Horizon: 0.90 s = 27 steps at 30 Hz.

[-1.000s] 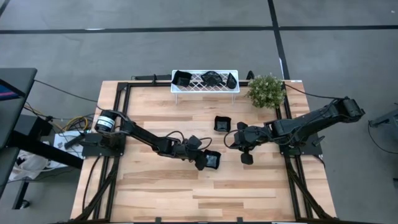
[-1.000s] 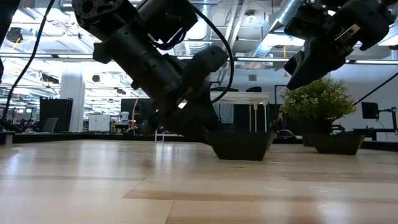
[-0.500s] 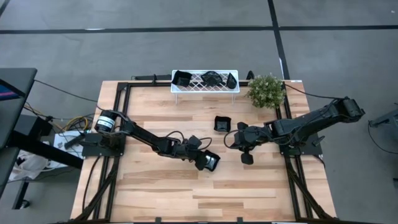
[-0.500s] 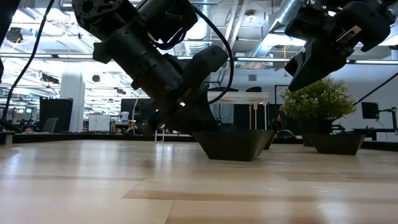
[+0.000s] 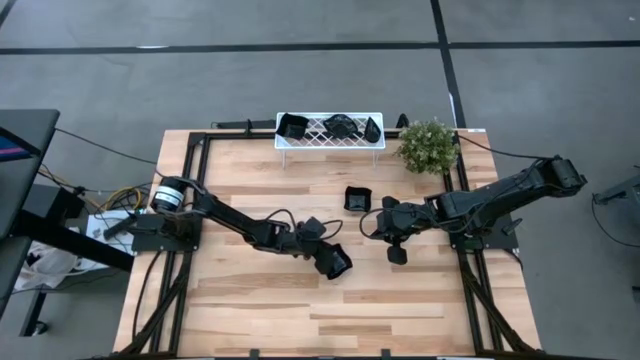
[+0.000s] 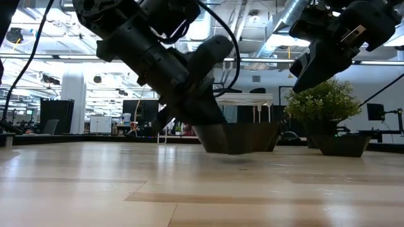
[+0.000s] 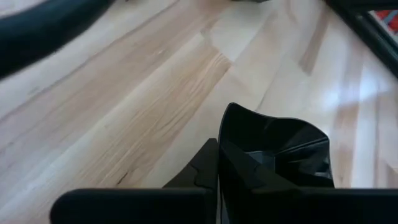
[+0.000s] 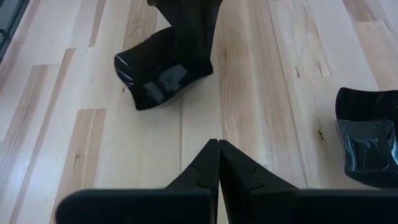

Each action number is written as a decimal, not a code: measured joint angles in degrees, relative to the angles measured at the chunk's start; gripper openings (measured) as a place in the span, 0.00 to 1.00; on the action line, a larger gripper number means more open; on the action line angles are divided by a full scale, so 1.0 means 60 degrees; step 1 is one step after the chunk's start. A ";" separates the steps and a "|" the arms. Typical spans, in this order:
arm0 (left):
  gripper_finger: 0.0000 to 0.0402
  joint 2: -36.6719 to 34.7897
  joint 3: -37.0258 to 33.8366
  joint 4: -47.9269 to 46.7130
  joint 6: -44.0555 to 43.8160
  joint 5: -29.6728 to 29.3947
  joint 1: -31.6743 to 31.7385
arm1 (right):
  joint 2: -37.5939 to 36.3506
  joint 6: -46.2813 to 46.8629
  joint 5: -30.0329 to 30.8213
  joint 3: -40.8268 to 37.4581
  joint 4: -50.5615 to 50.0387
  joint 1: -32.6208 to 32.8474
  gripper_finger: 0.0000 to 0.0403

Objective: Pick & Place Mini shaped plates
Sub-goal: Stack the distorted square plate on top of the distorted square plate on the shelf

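Now that the left jaws (image 5: 334, 260) have clamped onto the rim of a mini shaped plate (image 5: 340, 262), it tips off the bench (image 5: 260, 300) between them, so carrying can begin. The right jaws (image 5: 396, 253) hang clenched and empty nearby.

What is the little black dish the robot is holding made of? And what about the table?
The black dish in the left gripper looks like glazed ceramic or hard plastic; I can't tell which. It is glossy and light glints off its walls. The table looks like pale wood planks: grain lines and board seams show, with a soft sheen.
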 joint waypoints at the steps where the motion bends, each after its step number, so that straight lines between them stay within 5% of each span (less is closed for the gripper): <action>1: 0.02 -0.0073 0.0003 0.0012 0.0081 -0.0004 0.0000 | 0.0000 0.0000 0.0002 0.0000 0.0000 0.0000 0.00; 11: 0.02 -0.1658 -0.0022 -0.0270 0.1287 -0.0732 0.0124 | 0.0000 0.0000 0.0005 0.0000 0.0032 0.0000 0.00; 18: 0.02 -0.3677 -0.0019 -0.1941 0.2054 -0.2340 0.0441 | 0.0000 0.0000 0.0006 0.0000 0.0035 -0.0001 0.00; 22: 0.02 -0.4758 -0.0022 -0.2825 0.2403 -0.3391 0.0979 | -0.0003 0.0000 0.0006 0.0000 0.0023 0.0000 0.00; 27: 0.02 -0.5782 -0.0022 -0.2894 0.3159 -0.3567 0.2202 | -0.0004 0.0000 0.0013 0.0000 0.0029 0.0000 0.00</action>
